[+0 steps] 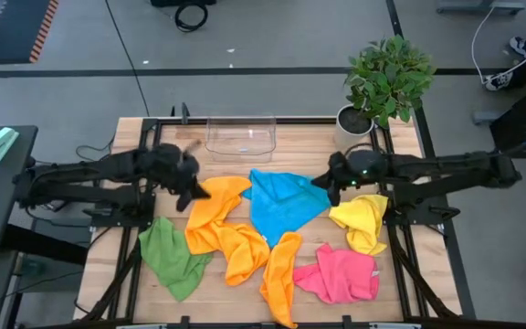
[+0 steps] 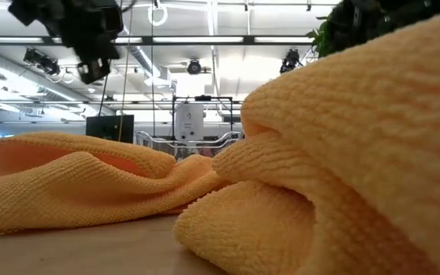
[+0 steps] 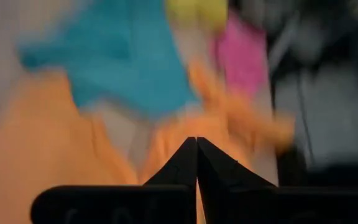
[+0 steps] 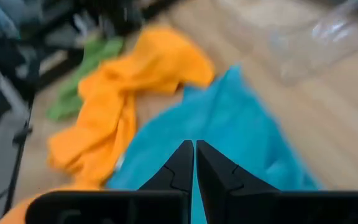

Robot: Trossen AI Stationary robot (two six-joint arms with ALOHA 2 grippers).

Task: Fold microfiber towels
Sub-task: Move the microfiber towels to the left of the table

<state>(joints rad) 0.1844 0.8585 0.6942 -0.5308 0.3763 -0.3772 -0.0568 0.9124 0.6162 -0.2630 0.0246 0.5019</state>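
Observation:
Several microfiber towels lie crumpled on the wooden table: a green one [image 1: 173, 256], three orange ones [image 1: 215, 212] [image 1: 245, 254] [image 1: 281, 279], a blue one [image 1: 281, 206], a yellow one [image 1: 362, 221] and a pink one [image 1: 341, 274]. My left gripper [image 1: 187, 194] is shut and empty, above the left edge of the far orange towel [image 3: 36, 155]; the low view shows it [image 2: 92, 70] well above the cloth. My right gripper [image 1: 330, 187] is shut and empty, over the blue towel's right corner [image 4: 229, 124].
A clear plastic tray [image 1: 240, 137] stands at the table's far edge, in the middle. A potted plant [image 1: 386, 78] stands at the far right corner. Bare wood shows between the tray and the towels. Orange cloth fills about half of the low view.

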